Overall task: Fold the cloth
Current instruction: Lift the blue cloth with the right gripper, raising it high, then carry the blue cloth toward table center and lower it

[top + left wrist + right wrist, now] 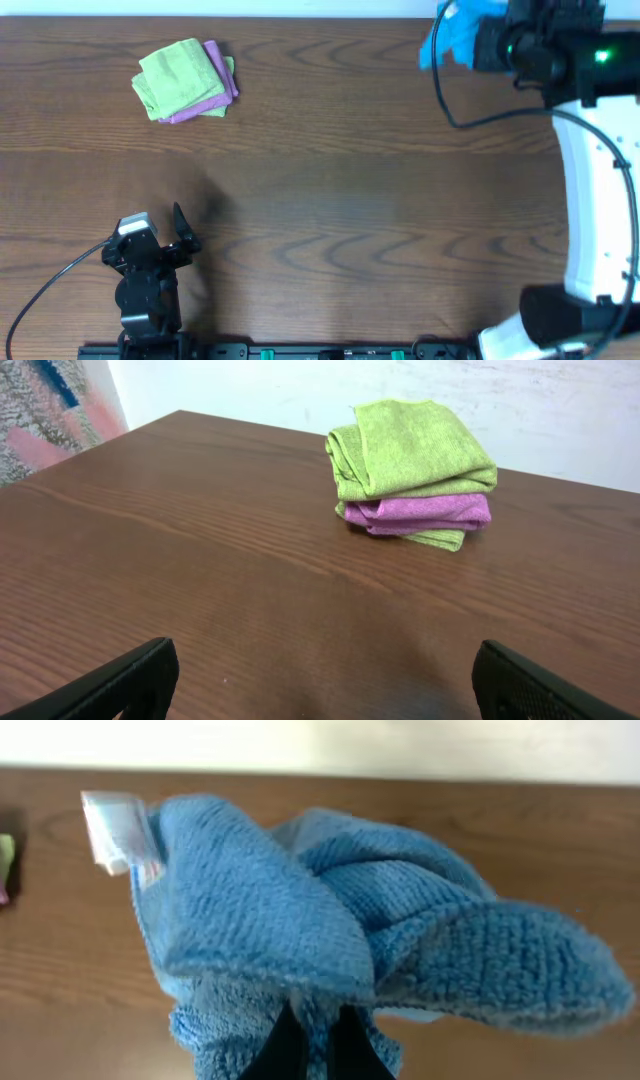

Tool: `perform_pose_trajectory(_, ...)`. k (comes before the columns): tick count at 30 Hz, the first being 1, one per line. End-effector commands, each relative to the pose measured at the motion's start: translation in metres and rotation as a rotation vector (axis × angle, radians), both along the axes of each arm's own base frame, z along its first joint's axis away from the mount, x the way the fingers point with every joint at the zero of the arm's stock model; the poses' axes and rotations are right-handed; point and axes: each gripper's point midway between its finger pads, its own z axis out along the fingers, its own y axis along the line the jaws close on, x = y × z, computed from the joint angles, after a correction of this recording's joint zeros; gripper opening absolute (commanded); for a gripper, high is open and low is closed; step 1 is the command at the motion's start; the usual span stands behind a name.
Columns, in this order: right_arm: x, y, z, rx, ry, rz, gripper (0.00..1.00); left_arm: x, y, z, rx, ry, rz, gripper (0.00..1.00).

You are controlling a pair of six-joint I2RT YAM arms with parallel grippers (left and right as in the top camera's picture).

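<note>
Right wrist view: right gripper (312, 1045) pinched shut on bunched blue cloth (330, 930), white tag (112, 830) showing.
Location: overhead 1 o'clock, by far edge of table (300, 200).
Left gripper (160, 235): 7 o'clock, jaws apart, empty.
Risk: narrow pinch on wadded fabric; may slip or spread crooked.

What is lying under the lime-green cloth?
A folded pink-purple cloth lies directly under the lime-green cloth. Below it a green edge shows; whether it belongs to the same green cloth is covered by the stack.
</note>
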Motion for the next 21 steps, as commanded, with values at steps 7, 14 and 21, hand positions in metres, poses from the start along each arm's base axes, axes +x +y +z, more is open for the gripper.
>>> perform_pose_trajectory(7,-0.066,0.004,-0.054,-0.015,0.152,0.051,0.02,-0.002,0.002,-0.016,0.019,0.043,0.009,0.95)
perform_pose_trajectory(14,-0.108,0.017,-0.090,-0.002,0.142,0.088,0.02,-0.002,0.002,-0.016,0.019,0.043,0.009,0.95)
perform_pose_trajectory(21,-0.159,0.020,-0.069,0.036,0.044,0.116,0.02,-0.002,0.002,-0.016,0.019,0.043,0.009,0.95)
